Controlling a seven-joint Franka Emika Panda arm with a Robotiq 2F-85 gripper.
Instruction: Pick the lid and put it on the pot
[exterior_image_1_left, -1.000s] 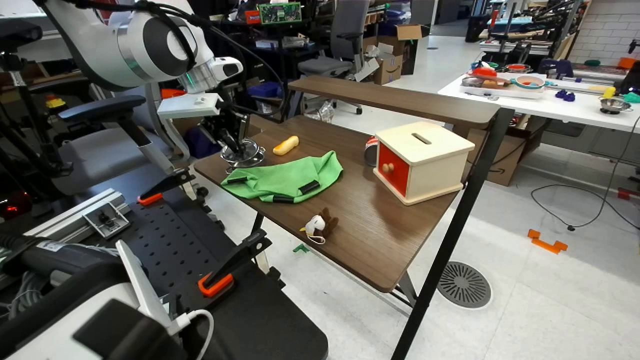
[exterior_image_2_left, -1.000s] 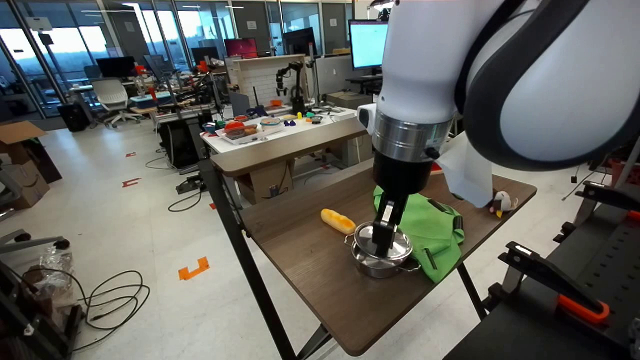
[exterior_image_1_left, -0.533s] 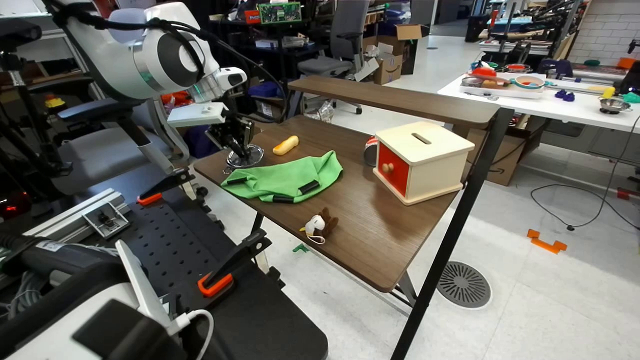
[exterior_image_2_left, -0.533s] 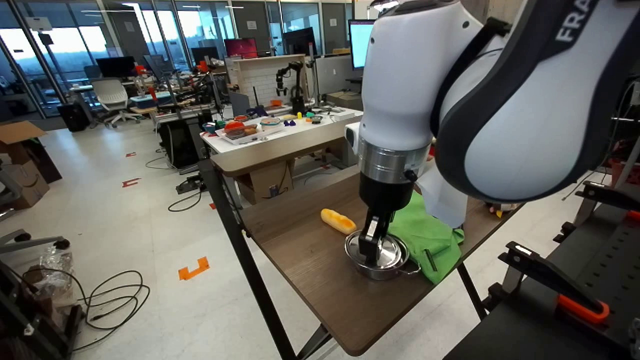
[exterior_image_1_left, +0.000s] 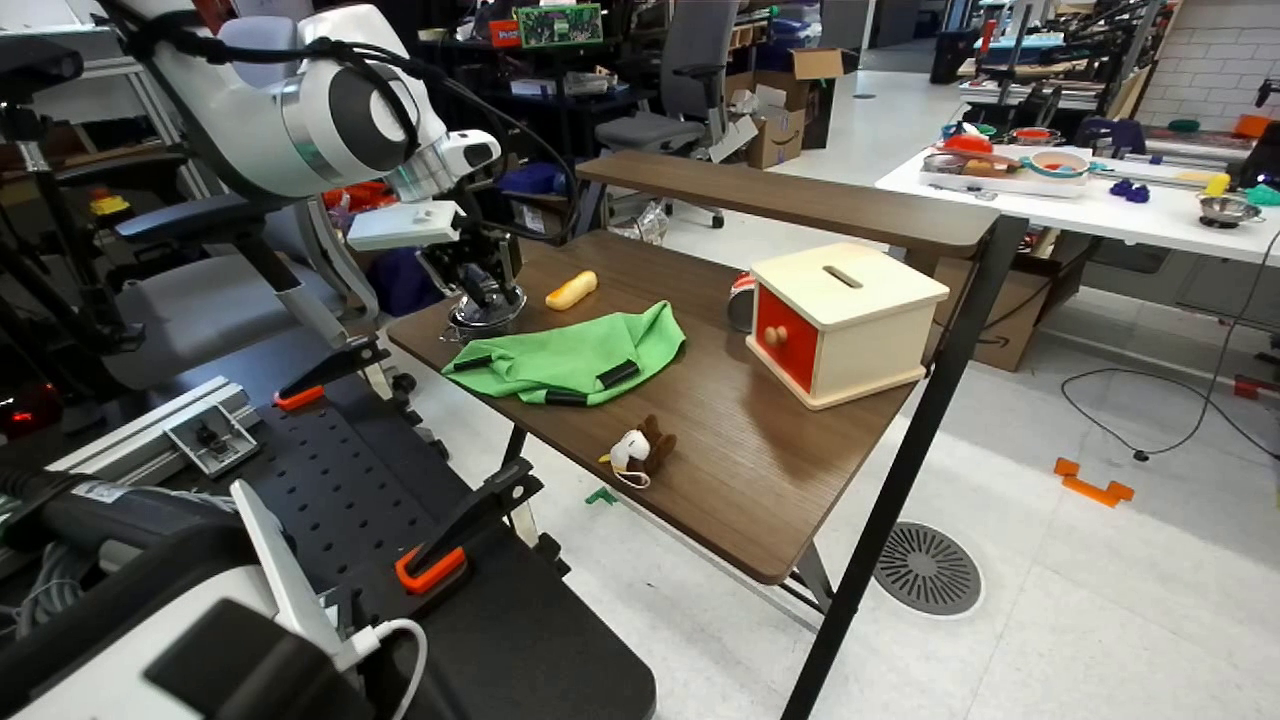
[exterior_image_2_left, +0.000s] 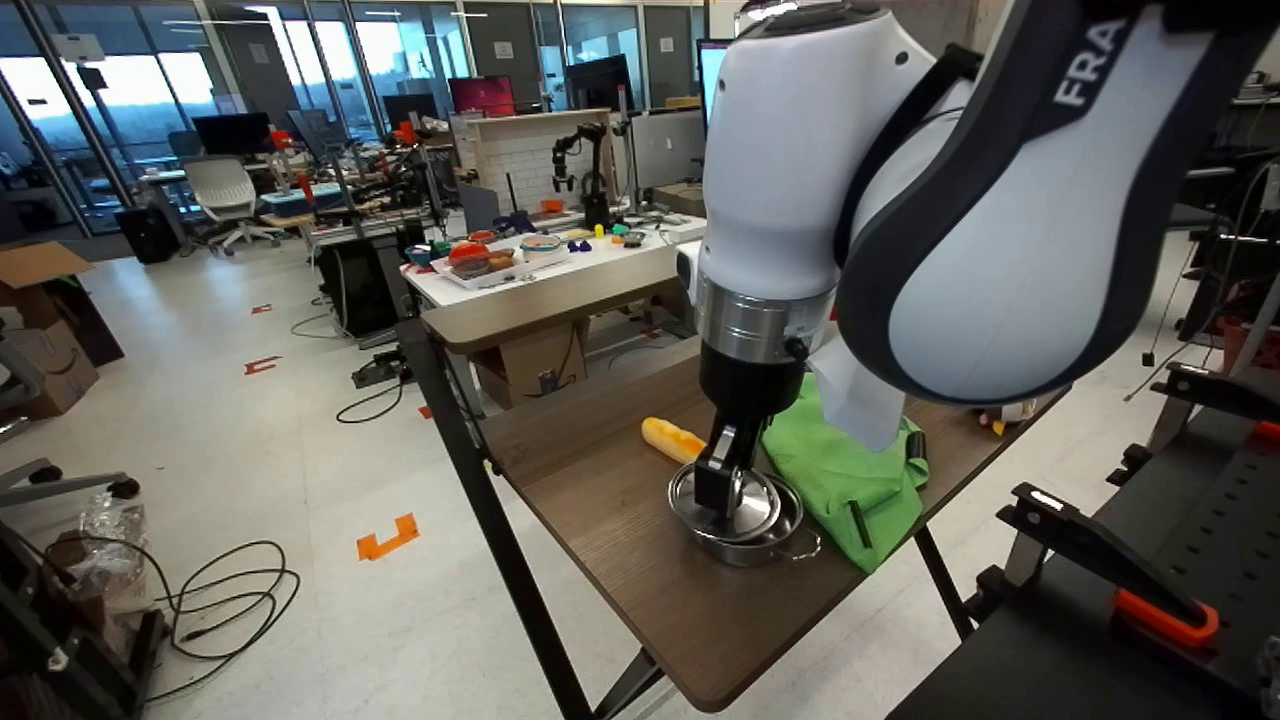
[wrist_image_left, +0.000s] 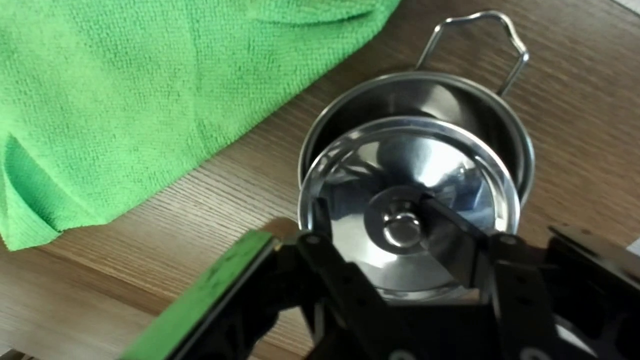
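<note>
The shiny lid (wrist_image_left: 403, 232) lies off-centre over the steel pot (wrist_image_left: 425, 95) in the wrist view, leaving a crescent of the pot's inside uncovered on the handle side. In an exterior view the lid (exterior_image_2_left: 757, 512) overhangs one side of the pot (exterior_image_2_left: 750, 553). My gripper (wrist_image_left: 372, 202) is open around the lid's knob. The right finger is close beside the knob, and I cannot tell whether it touches. The left finger stands well apart from it. The gripper also shows low over the lid in both exterior views (exterior_image_1_left: 488, 292) (exterior_image_2_left: 718, 500).
A green cloth (wrist_image_left: 150, 100) lies close beside the pot. A yellow bread-like toy (exterior_image_1_left: 572, 290) lies near the pot. A red-and-tan box (exterior_image_1_left: 850, 320), a can (exterior_image_1_left: 742, 303) and a plush toy (exterior_image_1_left: 640, 452) stand farther along the table. The pot is near a table edge.
The gripper and lid have come down and shifted left in an exterior view. The lid went from tilted above the pot to lying off-centre on it. The pot has shifted slightly the same way.
</note>
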